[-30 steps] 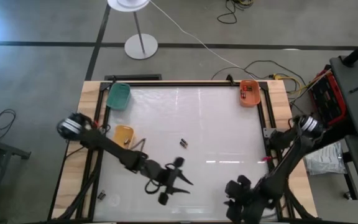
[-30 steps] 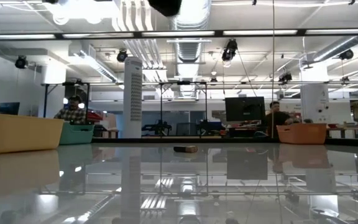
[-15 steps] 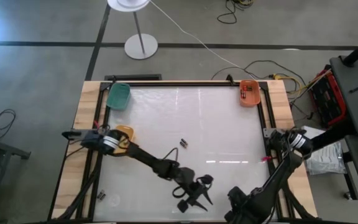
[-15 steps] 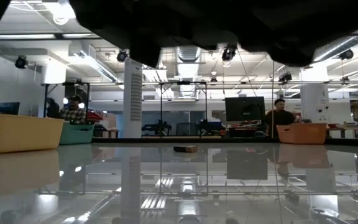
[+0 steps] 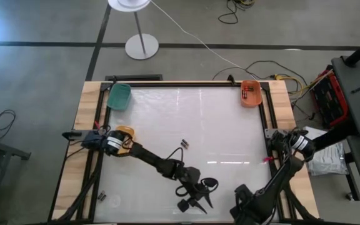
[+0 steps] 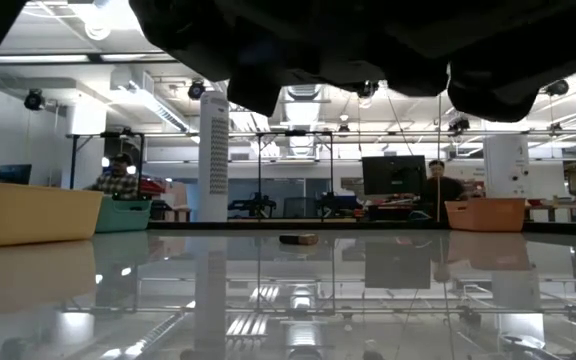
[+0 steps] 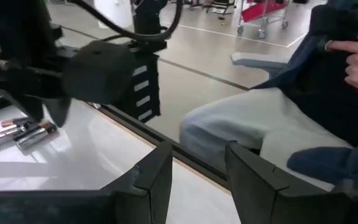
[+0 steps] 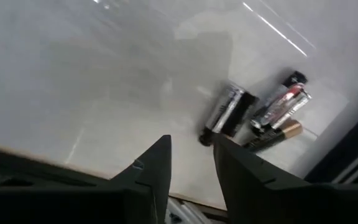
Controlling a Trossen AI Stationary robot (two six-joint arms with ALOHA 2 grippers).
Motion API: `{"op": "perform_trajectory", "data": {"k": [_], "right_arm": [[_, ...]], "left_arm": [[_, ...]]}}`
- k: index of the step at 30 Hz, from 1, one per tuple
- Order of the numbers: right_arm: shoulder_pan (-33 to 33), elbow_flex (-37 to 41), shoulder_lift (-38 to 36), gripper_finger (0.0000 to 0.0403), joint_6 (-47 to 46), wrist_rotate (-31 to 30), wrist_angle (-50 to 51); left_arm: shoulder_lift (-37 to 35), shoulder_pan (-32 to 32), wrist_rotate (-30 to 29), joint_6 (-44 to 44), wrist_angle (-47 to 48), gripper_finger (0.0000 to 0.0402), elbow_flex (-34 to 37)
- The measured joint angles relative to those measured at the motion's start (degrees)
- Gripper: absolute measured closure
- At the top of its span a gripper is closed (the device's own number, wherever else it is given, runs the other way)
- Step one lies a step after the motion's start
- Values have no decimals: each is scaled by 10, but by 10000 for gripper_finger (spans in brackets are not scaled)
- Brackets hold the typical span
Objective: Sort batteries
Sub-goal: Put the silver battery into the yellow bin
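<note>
Right wrist view: batteries (image 8: 253, 115) (table-edge side)

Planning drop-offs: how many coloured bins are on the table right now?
3. The green bin sits at the far-left corner, the orange bin at the far-right corner, and the yellow bin along the left side, nearer the robot. None appears hidden.

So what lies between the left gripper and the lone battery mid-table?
Only bare white tabletop, seen in the high view: nothing separates the left gripper from the battery.
</note>
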State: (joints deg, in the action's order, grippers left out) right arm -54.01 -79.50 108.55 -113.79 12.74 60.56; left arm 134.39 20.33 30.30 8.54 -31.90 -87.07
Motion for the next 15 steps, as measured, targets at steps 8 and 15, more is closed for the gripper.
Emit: {"op": "perform_trajectory", "data": {"k": [8, 15], "right_arm": [[0, 14, 0, 284, -11, 12, -10], [0, 45, 0, 278, -17, 12, -34]], "left_arm": [[1, 0, 7, 11, 13, 274, 1], [1, 1, 7, 8, 11, 274, 1]]}}
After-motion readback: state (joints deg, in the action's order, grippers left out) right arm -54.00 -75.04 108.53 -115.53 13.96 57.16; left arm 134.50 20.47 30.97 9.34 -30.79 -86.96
